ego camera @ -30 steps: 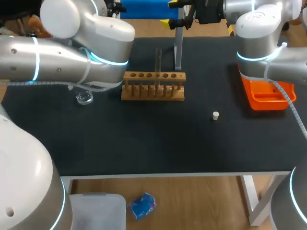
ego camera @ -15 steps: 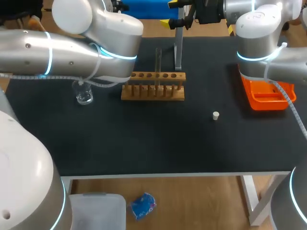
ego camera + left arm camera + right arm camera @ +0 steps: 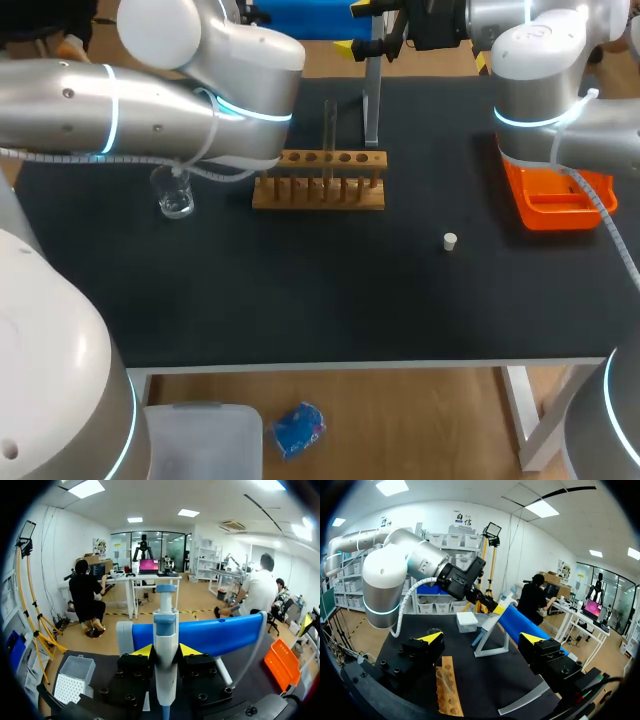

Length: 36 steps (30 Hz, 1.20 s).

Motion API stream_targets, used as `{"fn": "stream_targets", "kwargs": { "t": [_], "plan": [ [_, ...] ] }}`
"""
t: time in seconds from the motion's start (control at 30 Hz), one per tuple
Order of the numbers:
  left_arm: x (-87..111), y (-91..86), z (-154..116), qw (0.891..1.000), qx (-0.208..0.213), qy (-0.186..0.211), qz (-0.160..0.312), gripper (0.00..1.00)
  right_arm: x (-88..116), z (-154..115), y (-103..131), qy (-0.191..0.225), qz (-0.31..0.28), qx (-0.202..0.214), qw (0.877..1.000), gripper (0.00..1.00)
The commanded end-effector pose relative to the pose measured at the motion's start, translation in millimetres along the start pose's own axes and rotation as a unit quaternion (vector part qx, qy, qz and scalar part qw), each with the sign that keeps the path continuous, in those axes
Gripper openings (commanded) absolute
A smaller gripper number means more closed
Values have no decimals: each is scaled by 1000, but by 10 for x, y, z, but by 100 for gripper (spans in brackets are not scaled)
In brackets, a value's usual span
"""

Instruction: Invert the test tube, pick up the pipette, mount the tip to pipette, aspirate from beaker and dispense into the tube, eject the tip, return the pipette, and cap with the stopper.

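The left gripper (image 3: 166,651) grips the pipette (image 3: 165,622) by its white barrel, right against the stand's blue cradle (image 3: 225,632); rigid, light and probably slippery, it suits a firm mid-barrel hold.

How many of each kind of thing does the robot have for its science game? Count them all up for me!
test tube: 1
beaker: 1
stopper: 1
pipette: 1
tip box: 1
wooden rack: 1
pipette stand: 1
orange tray: 1
Total: 8
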<state>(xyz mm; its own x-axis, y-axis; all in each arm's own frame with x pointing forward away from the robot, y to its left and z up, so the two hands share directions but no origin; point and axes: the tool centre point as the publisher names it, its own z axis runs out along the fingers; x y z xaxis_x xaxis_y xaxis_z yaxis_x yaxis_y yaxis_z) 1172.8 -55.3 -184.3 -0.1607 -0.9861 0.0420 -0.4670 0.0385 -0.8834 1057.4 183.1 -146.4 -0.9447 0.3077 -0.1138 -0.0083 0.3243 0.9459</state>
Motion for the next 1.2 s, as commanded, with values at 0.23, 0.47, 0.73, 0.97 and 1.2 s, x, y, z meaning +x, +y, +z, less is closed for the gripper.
{"fn": "stream_targets", "kwargs": {
  "t": [0.23, 0.47, 0.73, 0.97, 1.2],
  "plan": [
    [37, -22, 74, 999, -26, -31, -2, 0, -5, -8, 2, 1, 0, 1, 1000, 100],
    [43, -9, 81, 998, -33, -45, -8, 0, -5, -8, 2, 1, 0, 1, 1000, 100],
    [43, 20, 87, 998, -41, -56, -11, 0, -5, -8, 2, 1, 0, 1, 1000, 100],
    [53, 51, 109, 997, -50, -59, -13, 0, -5, -8, 2, 1, 0, 1, 1000, 100],
    [71, 79, 94, 996, -55, -59, -21, 100, -5, -8, 2, 1, 0, 1, 1000, 100]
  ]
}}
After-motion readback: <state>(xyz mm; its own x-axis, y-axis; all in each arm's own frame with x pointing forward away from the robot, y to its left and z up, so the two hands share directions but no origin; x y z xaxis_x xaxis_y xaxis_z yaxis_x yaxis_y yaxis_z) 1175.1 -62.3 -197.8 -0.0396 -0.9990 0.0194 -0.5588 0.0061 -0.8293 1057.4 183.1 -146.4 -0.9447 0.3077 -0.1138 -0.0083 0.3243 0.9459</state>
